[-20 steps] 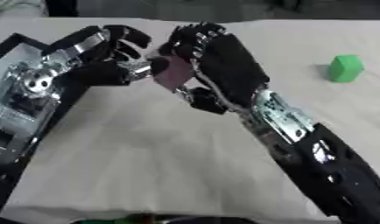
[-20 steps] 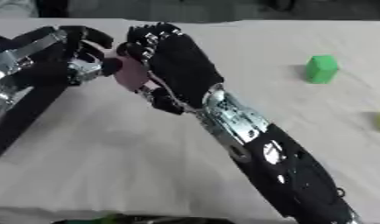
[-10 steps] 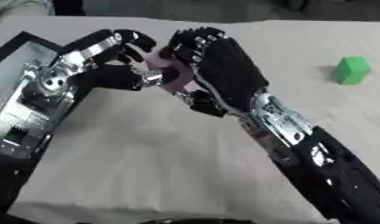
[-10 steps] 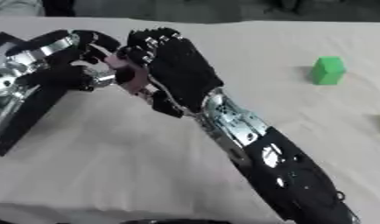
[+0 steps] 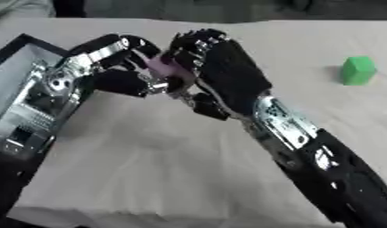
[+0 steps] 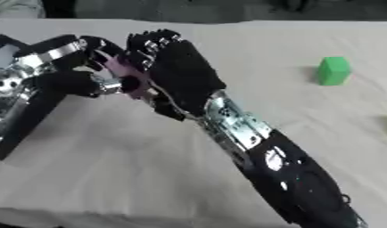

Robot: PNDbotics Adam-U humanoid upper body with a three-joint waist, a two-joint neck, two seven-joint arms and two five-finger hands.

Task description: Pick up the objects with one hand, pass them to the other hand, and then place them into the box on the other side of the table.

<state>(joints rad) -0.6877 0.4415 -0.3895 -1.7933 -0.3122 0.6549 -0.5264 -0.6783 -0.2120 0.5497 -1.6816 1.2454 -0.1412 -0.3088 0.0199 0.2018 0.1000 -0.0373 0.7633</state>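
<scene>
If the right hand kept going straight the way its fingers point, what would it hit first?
Probably the left hand, which meets the right hand around the pink object. Beyond it lies the black box, though depth is unclear.

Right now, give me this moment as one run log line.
phase: handover | pink object: between both hands | left robot hand: open around it | right robot hand: curled on it | green block: on table | box: left

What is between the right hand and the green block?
Only bare tablecloth lies between the right hand and the green block, best seen in the left eye view.
</scene>
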